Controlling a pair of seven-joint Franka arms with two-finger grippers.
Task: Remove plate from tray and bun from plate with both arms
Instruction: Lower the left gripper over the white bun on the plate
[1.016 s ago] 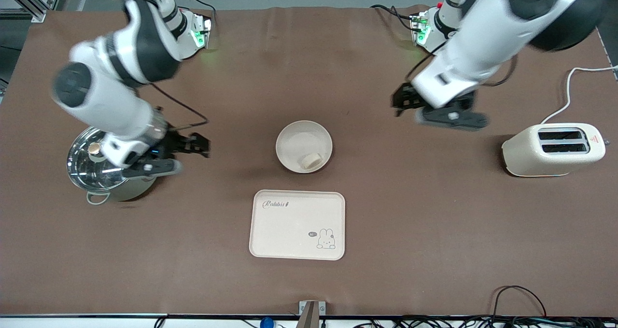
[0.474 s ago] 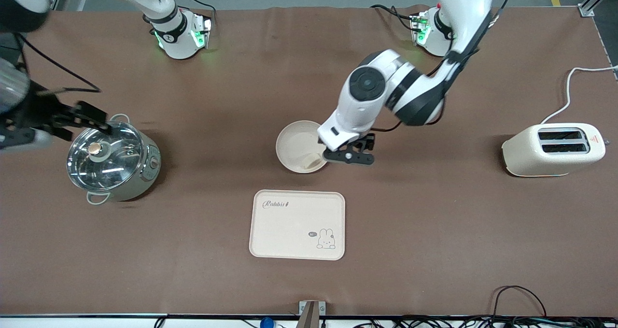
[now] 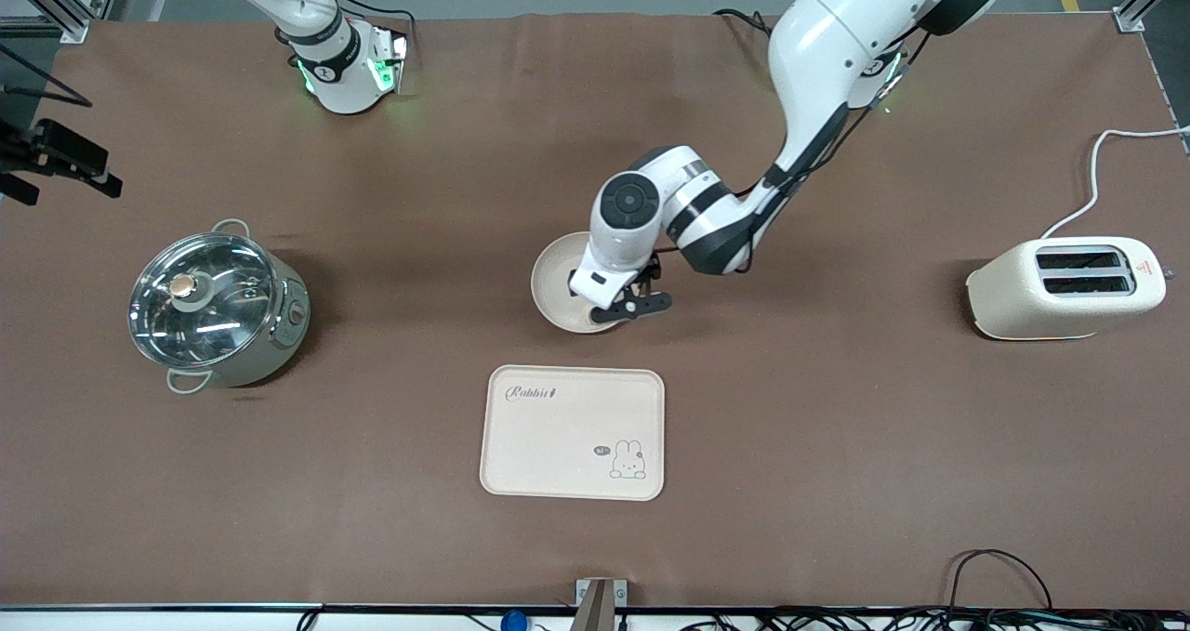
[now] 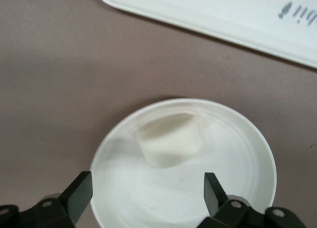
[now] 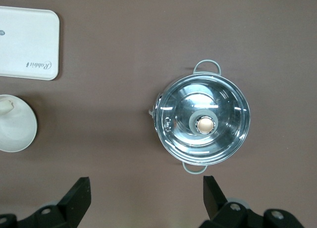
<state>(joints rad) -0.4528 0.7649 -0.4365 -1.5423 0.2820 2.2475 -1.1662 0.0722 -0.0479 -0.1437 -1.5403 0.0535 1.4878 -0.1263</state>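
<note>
The plate (image 3: pixel 558 282) is sitting at the middle of the table (image 3: pixel 837 445), and the bun (image 4: pixel 170 141) is lying in it, on the side toward the tray (image 3: pixel 572 432). The left gripper (image 4: pixel 144 196) is hanging low over the plate with its fingers (image 4: pixel 79 194) spread wide on either side of the bun, touching neither the bun nor the dish. In the front view the left wrist is covering the part of the plate toward the left arm's end, so the bun is not showing there.

The pot (image 3: pixel 216 310) is standing toward the right arm's end, shut under a glass lid (image 5: pixel 203 120) with a round knob; what it is holding I cannot tell. The toaster (image 3: pixel 1064 287) is standing toward the left arm's end, both slots dark, its cord (image 3: pixel 1106 162) trailing off the table edge.

A brown cloth is covering the whole table, with a crease running along the edge by the bases. Cables are lying along the edge nearest the camera.

The tray is lying bare, nearer the camera than the plate and apart from it, a strip of cloth showing between them. The right gripper (image 3: pixel 56 162) is waiting high at the right arm's end, looking down on the pot, its fingers (image 5: pixel 79 196) standing wide and holding nothing. Open cloth is stretching between pot and plate, and between plate and toaster.
</note>
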